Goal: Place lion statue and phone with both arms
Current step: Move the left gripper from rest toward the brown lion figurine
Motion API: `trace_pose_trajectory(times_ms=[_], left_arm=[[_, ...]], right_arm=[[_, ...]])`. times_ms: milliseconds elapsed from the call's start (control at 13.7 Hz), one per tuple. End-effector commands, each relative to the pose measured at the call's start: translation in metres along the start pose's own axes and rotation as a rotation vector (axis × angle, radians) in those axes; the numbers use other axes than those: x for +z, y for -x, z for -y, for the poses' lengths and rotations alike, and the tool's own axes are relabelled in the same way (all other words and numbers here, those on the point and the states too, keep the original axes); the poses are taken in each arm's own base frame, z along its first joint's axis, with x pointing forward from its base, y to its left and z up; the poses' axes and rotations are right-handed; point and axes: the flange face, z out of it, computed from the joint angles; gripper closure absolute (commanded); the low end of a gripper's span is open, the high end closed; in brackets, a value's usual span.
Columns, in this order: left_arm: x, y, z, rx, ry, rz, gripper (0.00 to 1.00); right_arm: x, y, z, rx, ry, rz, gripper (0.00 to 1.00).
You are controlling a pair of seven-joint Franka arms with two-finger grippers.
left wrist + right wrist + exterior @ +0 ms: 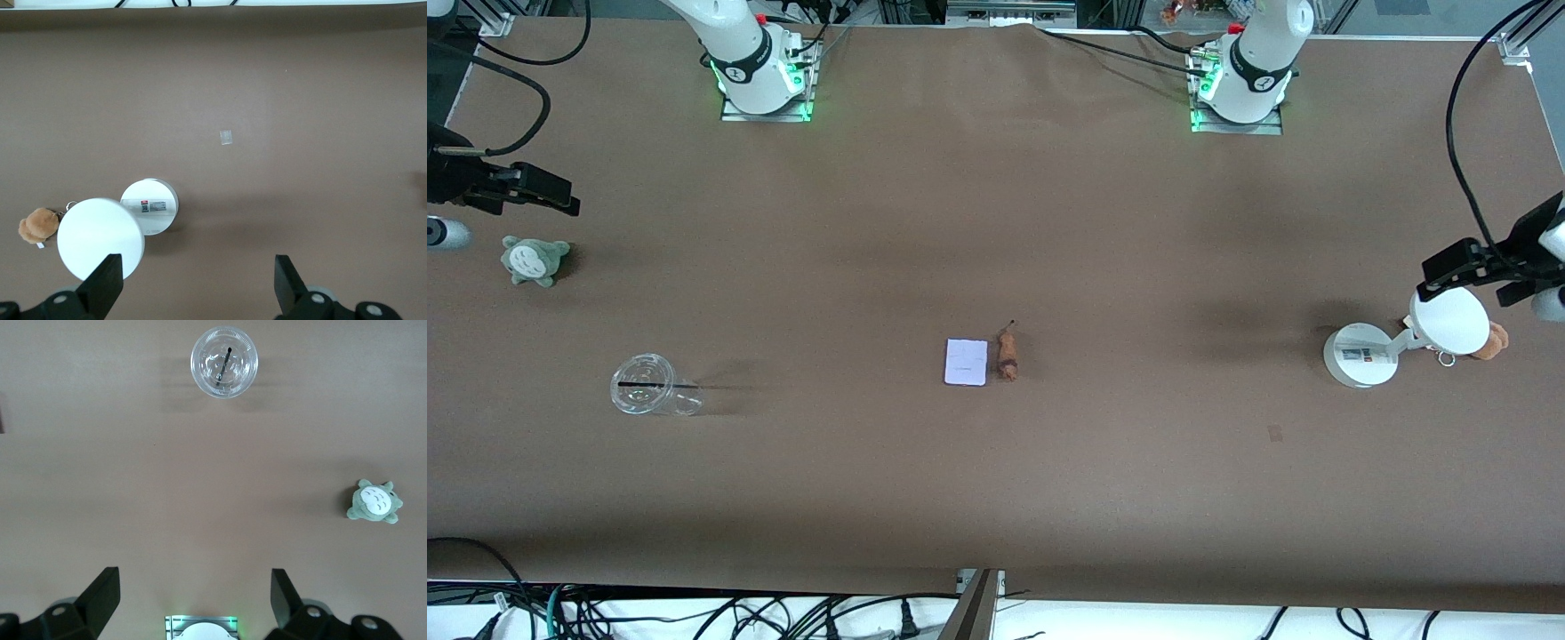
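Note:
The phone (pixel 966 362), a pale lavender-white slab, lies flat at the middle of the table. The lion statue (pixel 1008 356), a small orange-brown figurine with a thin tail, lies right beside it on the side toward the left arm's end. Neither shows in the wrist views. My left gripper (pixel 1451 270) hangs open and empty over the white stand at the left arm's end; its jaws (pixel 199 283) are wide apart. My right gripper (pixel 544 192) hangs open and empty over the right arm's end; its jaws (pixel 195 597) are wide apart too.
A white round-based stand (pixel 1356 356) (pixel 150 205) with a disc head (pixel 1449 322) and a brown plush (pixel 1491 342) (pixel 37 225) are at the left arm's end. A grey-green plush (pixel 534 260) (pixel 375 502) and a clear cup (pixel 649 385) (pixel 224 361) are at the right arm's end.

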Motion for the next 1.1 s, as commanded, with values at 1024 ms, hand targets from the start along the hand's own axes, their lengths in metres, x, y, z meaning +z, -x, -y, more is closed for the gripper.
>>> trace_pose_trajectory(times_ms=[1024], left_arm=[[0.116, -0.022, -0.238, -0.156, 0.019, 0.139, 0.0]], right_arm=[[-0.006, -0.001, -0.003, -0.006, -0.007, -0.012, 0.0]])
